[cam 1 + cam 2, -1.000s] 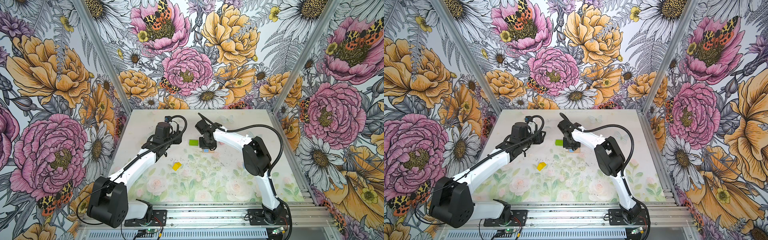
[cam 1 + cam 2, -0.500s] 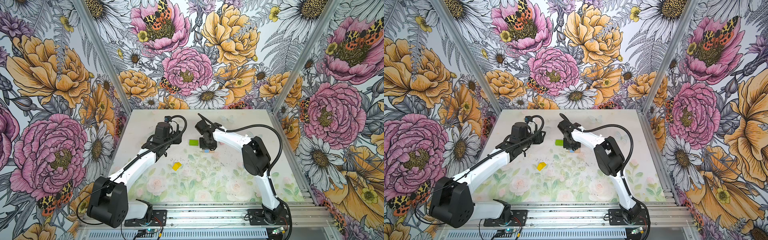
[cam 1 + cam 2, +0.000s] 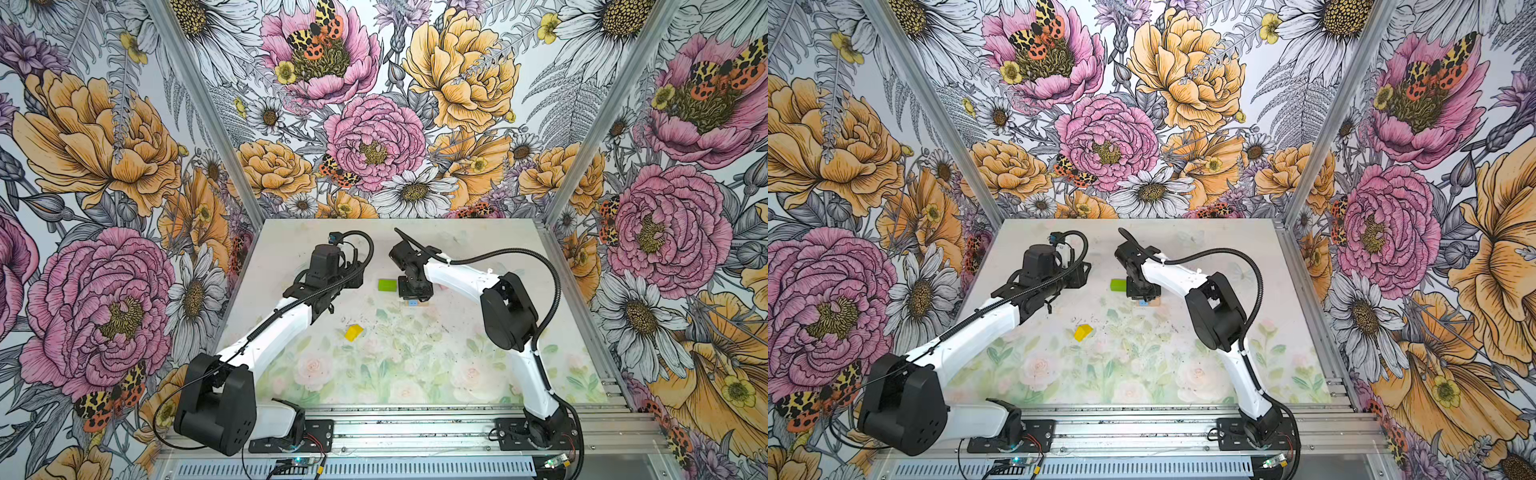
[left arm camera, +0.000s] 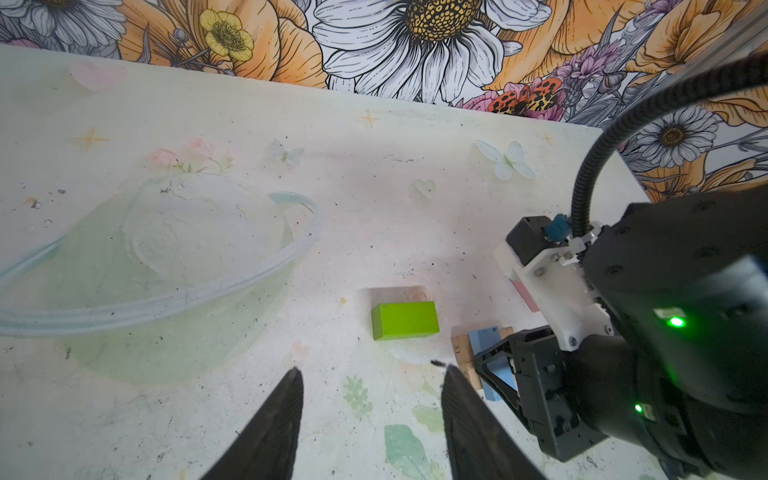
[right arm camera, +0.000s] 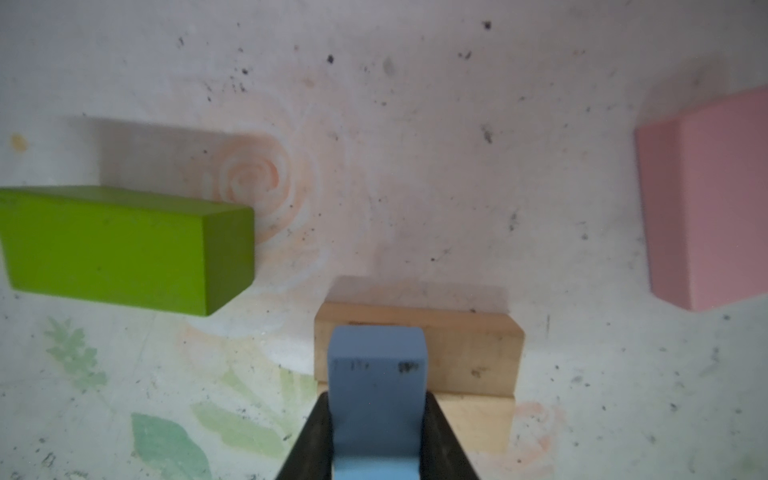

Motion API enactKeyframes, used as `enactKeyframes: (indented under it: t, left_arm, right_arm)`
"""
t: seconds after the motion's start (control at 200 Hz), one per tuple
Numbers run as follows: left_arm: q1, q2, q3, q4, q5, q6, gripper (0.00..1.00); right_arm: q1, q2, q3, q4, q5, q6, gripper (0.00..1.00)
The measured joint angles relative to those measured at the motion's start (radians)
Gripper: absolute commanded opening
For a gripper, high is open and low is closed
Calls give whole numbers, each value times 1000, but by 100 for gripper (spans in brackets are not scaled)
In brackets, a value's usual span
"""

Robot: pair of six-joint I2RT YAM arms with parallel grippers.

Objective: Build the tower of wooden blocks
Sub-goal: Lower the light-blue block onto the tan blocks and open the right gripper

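My right gripper is shut on a light blue brick. It holds the brick crosswise over two tan planks lying side by side; whether brick and planks touch I cannot tell. In both top views the right gripper points down at the blue brick. A green brick lies just left of the planks, and a pink brick lies on their other side. A yellow roof-shaped piece lies nearer the front. My left gripper is open and empty, a short way from the green brick.
Flower-printed walls close the table on three sides, and an aluminium rail with both arm bases runs along the front. The right arm's black elbow stands over the table's right half. The left arm crosses the left half.
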Motion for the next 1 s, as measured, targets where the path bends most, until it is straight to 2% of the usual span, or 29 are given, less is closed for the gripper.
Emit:
enactKeyframes:
  t: [0.34,0.47,0.831,1.001]
  left_arm:
    - [0,0,-1,0,-3,0,55]
    - [0,0,-1,0,-3,0,55]
    - [0,-2,-12,0,-10,0,55]
    - [1,-2,-12,0,-10,0,55]
  right_arm:
    - [0,0,9,-2,0,0,16]
    - [0,0,12,-3,0,0,20]
    - [0,4,14,-4,4,7,23]
    - [0,4,14,-4,6,11,31]
